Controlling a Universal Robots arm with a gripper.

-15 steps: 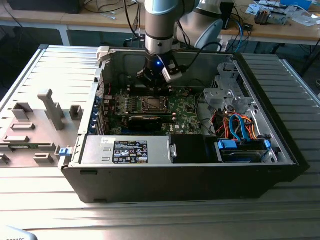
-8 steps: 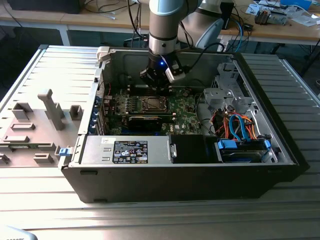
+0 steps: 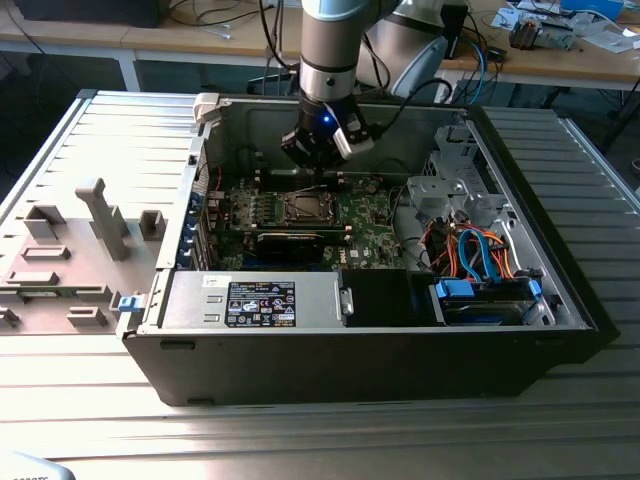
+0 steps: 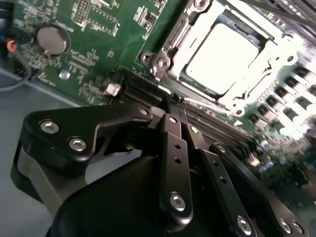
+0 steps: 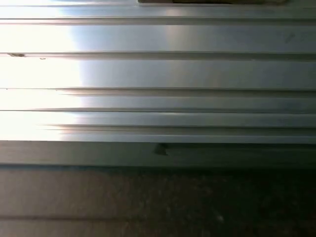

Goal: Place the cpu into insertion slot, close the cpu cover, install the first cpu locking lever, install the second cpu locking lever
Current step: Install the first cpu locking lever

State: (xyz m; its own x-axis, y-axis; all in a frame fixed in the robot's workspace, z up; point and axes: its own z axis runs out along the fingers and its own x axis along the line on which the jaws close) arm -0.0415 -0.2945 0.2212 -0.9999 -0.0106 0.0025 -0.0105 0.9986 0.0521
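Observation:
The cpu [image 4: 224, 54] lies flat in the insertion slot [image 3: 304, 208], and its pale face shines in the second wrist view. The silvery cpu cover [image 4: 195, 29] frames it and seems to lie down around it. A thin metal lever [image 4: 174, 37] runs along one side of the socket. My gripper [image 4: 177, 102] has its black fingers [image 4: 173, 143] pressed together, with the tips just off the socket's corner and nothing seen between them. In the exterior view the gripper [image 3: 318, 172] hangs over the far edge of the socket inside the open computer case [image 3: 360, 350].
A long black card [image 3: 290, 242] sits in front of the socket, beside the power supply box [image 3: 255, 300]. Blue and orange cables [image 3: 480, 255] fill the exterior view's right. Grey fixtures [image 3: 100, 220] stand on the ribbed table. Memory slots [image 4: 148, 89] and a coin battery [image 4: 52, 39] lie near the fingertips.

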